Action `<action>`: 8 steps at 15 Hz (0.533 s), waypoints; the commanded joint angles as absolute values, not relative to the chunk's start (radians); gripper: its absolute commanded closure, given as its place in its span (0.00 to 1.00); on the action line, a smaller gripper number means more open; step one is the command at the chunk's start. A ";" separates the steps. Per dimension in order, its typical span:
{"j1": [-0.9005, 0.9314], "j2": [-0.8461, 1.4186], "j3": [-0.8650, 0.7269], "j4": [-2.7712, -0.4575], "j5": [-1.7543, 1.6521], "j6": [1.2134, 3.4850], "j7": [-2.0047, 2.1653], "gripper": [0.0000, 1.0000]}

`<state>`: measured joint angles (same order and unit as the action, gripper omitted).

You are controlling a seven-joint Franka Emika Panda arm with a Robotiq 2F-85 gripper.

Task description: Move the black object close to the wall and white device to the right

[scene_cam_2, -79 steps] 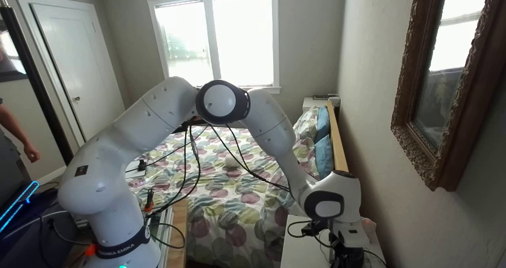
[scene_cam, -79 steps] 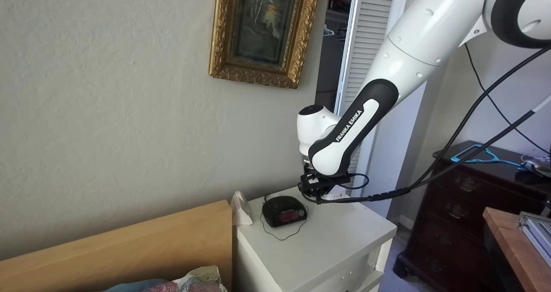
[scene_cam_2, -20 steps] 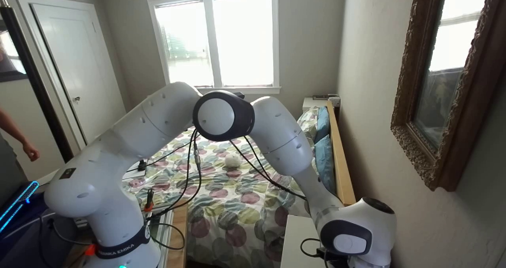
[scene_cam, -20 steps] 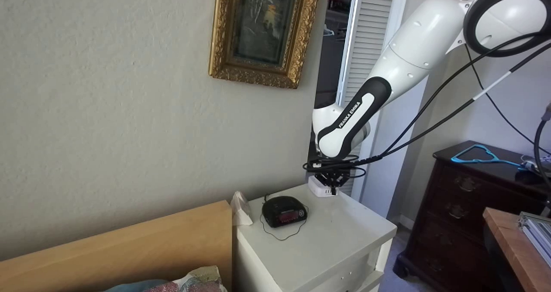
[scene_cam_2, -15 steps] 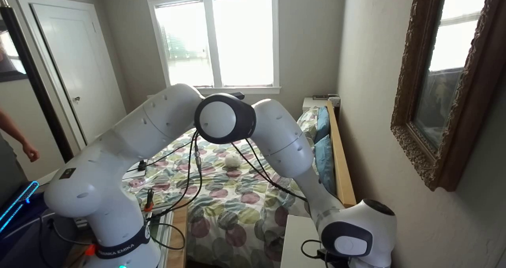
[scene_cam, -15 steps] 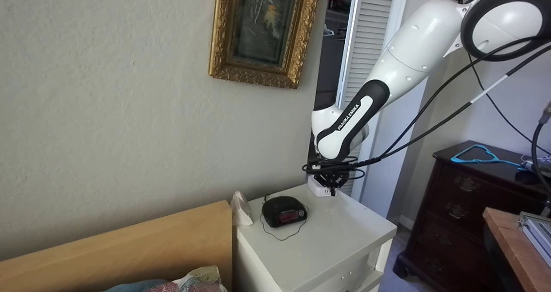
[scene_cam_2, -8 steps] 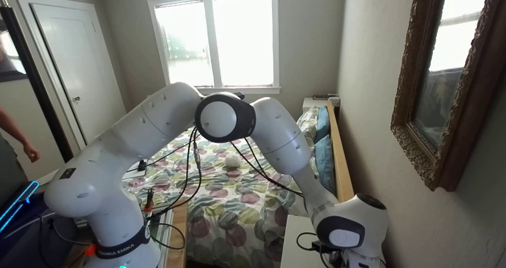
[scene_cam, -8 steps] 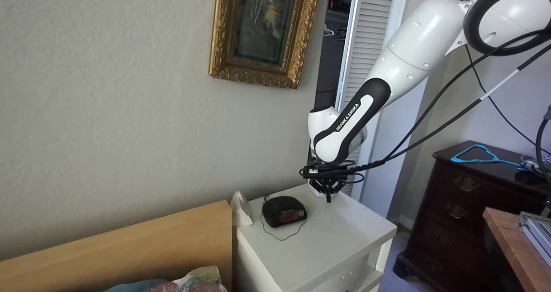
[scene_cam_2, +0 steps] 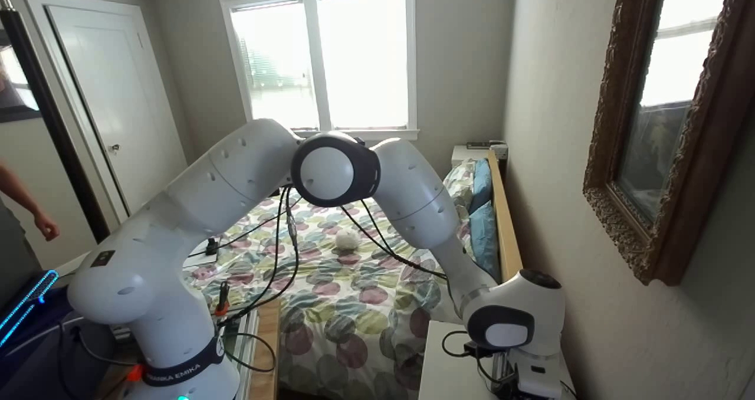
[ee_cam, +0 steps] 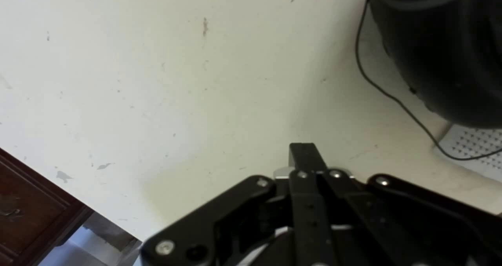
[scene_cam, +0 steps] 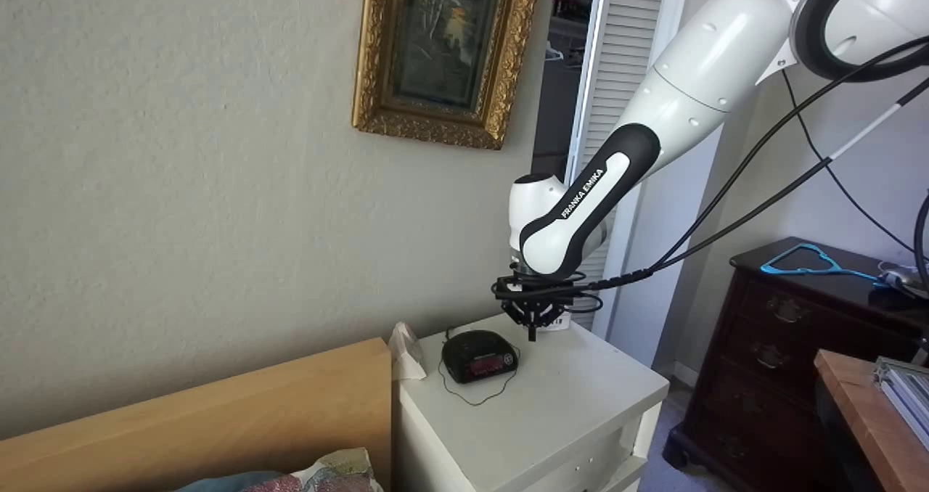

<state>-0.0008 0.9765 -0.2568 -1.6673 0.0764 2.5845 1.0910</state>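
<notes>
The black object, a low rounded clock radio with a reddish display, sits on the white nightstand close to the wall. It also shows in the wrist view at the upper right, with its thin cord beside it. The white device stands at the back of the nightstand, partly hidden behind my gripper. My gripper is shut and empty, above the nightstand just right of the clock radio and apart from it. In the wrist view its fingertips are together over bare surface.
A white cone-like item stands left of the clock radio by the wooden headboard. A white perforated item lies near the cord in the wrist view. A gold-framed picture hangs above. A dark dresser stands at the right.
Over the last second my gripper has moved left toward the clock radio, staying shut. The clock radio has not moved. The white device sits slightly farther back and left than about five seconds ago.
</notes>
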 commanded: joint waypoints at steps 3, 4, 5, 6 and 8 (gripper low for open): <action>-0.002 1.021 -0.260 -1.595 0.084 2.592 1.083 1.00; -0.003 1.029 -0.261 -1.583 0.084 2.592 1.083 1.00; -0.003 1.036 -0.263 -1.572 0.083 2.591 1.085 1.00; -0.007 1.046 -0.264 -1.555 0.084 2.589 1.083 1.00; -0.013 1.063 -0.261 -1.526 0.086 2.584 1.081 1.00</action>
<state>-0.0025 1.0199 -0.2622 -1.5932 0.0764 2.5901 1.0910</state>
